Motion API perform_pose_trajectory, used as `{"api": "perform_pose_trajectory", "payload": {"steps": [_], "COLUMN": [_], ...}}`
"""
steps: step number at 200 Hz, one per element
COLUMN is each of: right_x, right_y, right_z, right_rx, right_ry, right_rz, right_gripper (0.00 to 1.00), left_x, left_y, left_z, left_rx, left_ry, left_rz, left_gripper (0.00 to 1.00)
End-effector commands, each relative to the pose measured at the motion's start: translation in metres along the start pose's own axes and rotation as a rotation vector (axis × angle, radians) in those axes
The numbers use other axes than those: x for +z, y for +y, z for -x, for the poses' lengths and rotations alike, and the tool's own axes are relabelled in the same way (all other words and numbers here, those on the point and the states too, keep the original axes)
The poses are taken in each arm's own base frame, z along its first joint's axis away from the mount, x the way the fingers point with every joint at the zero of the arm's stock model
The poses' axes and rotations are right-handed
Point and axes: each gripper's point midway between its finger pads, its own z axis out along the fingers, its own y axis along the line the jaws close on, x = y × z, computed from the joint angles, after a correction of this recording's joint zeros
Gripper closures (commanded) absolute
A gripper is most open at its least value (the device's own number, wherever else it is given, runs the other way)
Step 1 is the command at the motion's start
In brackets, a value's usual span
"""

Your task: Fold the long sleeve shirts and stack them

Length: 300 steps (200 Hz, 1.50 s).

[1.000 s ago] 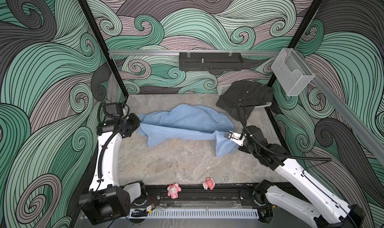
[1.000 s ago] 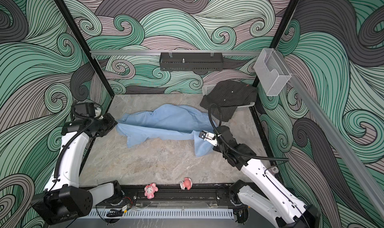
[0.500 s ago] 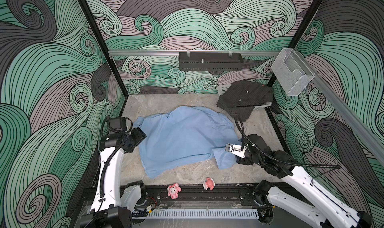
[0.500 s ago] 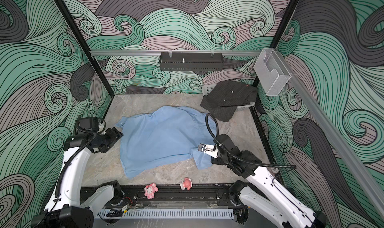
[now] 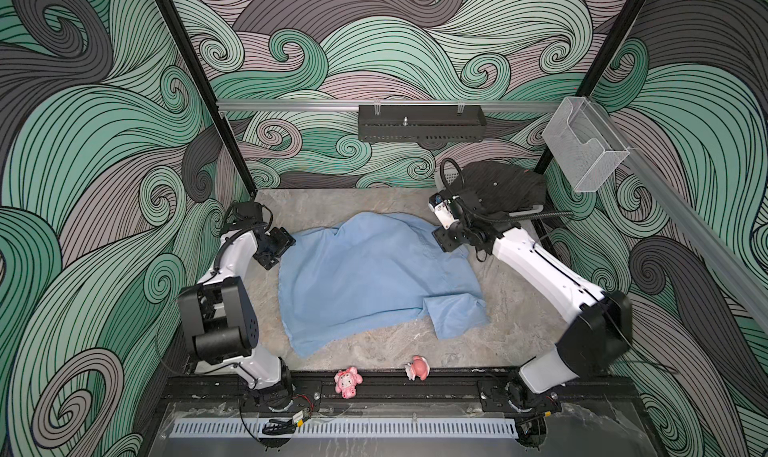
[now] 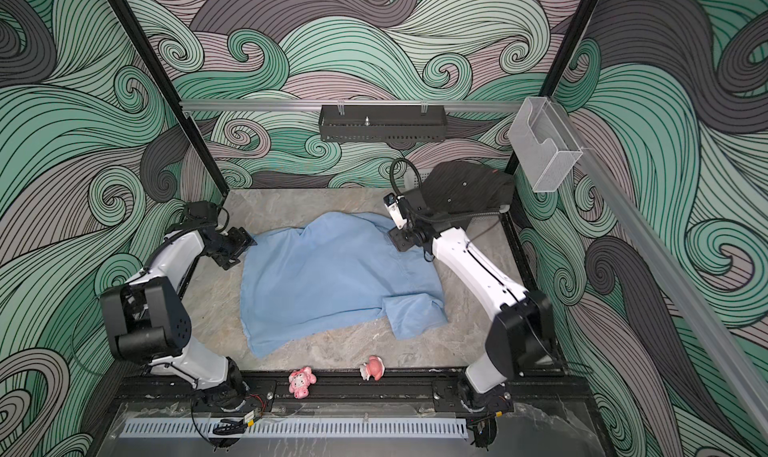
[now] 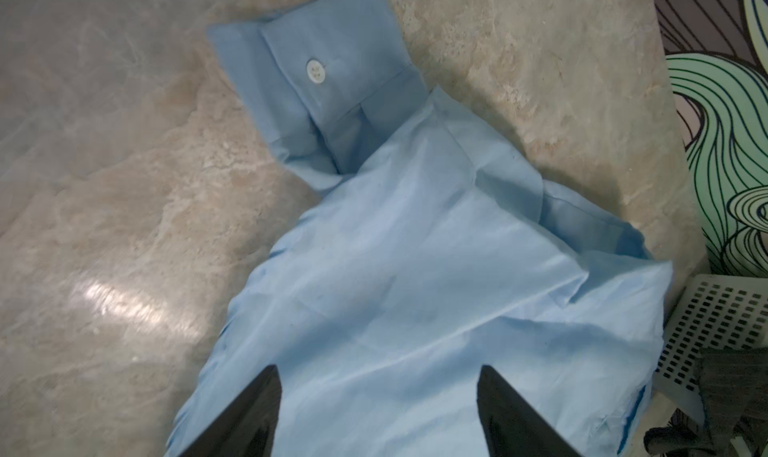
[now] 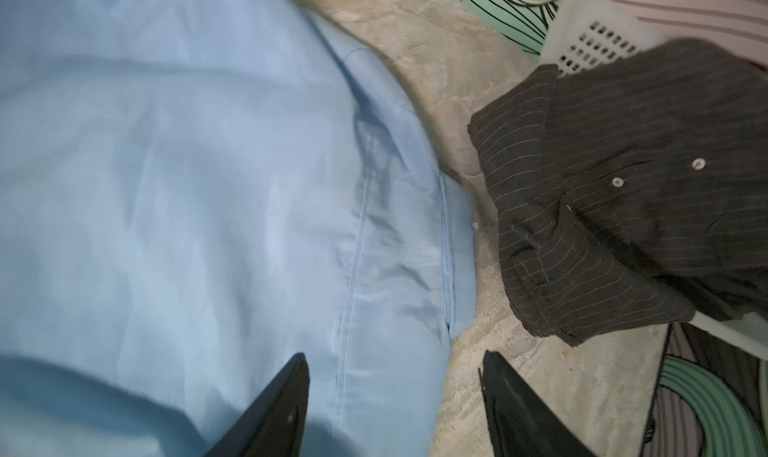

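Marble tabletop (image 5: 519, 322) showed bare below the light blue shirt (image 5: 365, 276) spread mid-frame; I saw left gripper (image 5: 277, 249) and right gripper (image 5: 446, 239) unclenched, empty, at its upper corners; dark pinstriped shirt (image 5: 505, 184) sat upper right.

The left arm (image 5: 239, 263) and the right arm (image 5: 536, 263) are both showing smooth white shells between black joint housings. A big black boxy elbow block (image 5: 220, 322) is sitting on each one. A thin black cable (image 5: 451, 159) is looping over the right wrist, and a ribbed black hose (image 5: 540, 214) is running beside it. The fingers (image 7: 245, 417) are looking black, matte and wedge-shaped.
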Motion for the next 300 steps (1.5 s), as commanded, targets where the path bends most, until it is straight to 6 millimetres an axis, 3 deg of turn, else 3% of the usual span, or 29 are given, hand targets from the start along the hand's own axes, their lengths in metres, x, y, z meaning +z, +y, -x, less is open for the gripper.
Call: {"api": "perform_pose_trajectory", "payload": {"steps": [1,54,104,143,174,222,240,261,300], "right_x": [0.017,0.085,0.129,0.143,0.149,0.162,0.165,0.167,0.162], "right_y": [0.002,0.013,0.026,0.031,0.025,0.019,0.018,0.013,-0.02], "right_z": [0.016,0.037,0.024,0.009,-0.001,-0.026,-0.036,-0.048,-0.08], "right_rx": [0.15,0.216,0.247,0.261,0.296,0.378,0.397,0.419,0.488], "right_ry": [0.025,0.098,0.179,0.226,0.257,0.356,0.386,0.419,0.475], "right_rz": [0.027,0.097,0.153,0.178,0.182,0.193,0.188,0.172,0.043], "right_gripper": [0.33,0.33,0.33,0.33,0.34,0.4,0.41,0.44,0.59], "left_x": [0.007,0.042,0.065,0.07,0.081,0.09,0.093,0.078,0.0], "left_y": [-0.001,0.009,0.008,-0.006,-0.02,-0.037,-0.038,-0.038,0.004], "left_z": [0.011,0.028,0.045,0.061,0.062,0.055,0.05,0.058,0.094], "left_rx": [-0.024,-0.055,-0.024,0.012,0.027,0.037,0.039,0.049,-0.046], "left_ry": [0.015,0.074,0.101,0.096,0.142,0.209,0.238,0.185,-0.087], "left_rz": [-0.023,0.02,0.026,-0.06,-0.138,-0.235,-0.234,-0.207,-0.026], "left_gripper": [0.23,0.26,0.3,0.3,0.35,0.51,0.68,1.0,1.0]}}
